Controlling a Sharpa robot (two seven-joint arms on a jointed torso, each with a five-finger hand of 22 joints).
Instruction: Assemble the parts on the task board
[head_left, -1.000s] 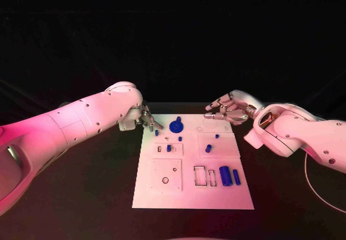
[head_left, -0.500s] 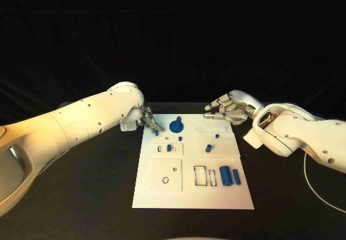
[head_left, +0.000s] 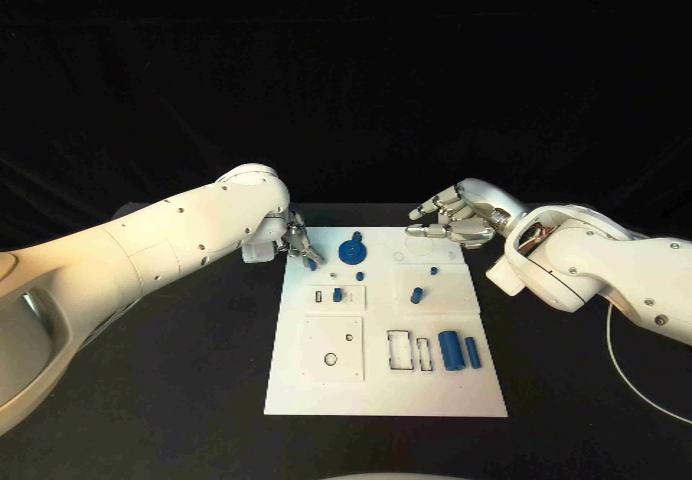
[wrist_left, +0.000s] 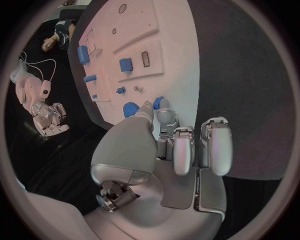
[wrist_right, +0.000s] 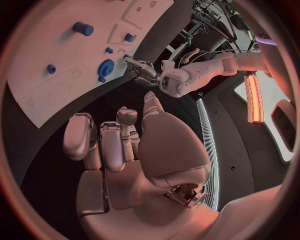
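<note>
White board (head_left: 378, 390) mid-table, bare black table around its near edge, blue cylinders (head_left: 459, 351) near its right edge, gear (head_left: 353, 250) at the far end, left hand (head_left: 299, 246) pinching a small blue part (head_left: 313, 264) by the far-left corner, right hand (head_left: 459, 224) off the far-right corner, fingers loosely curled, holding nothing

A black table (head_left: 173, 400) carries the white task board (head_left: 382, 395).

Dim black surroundings, bright overhead light, pink tint and fisheye bending in wrist views.
</note>
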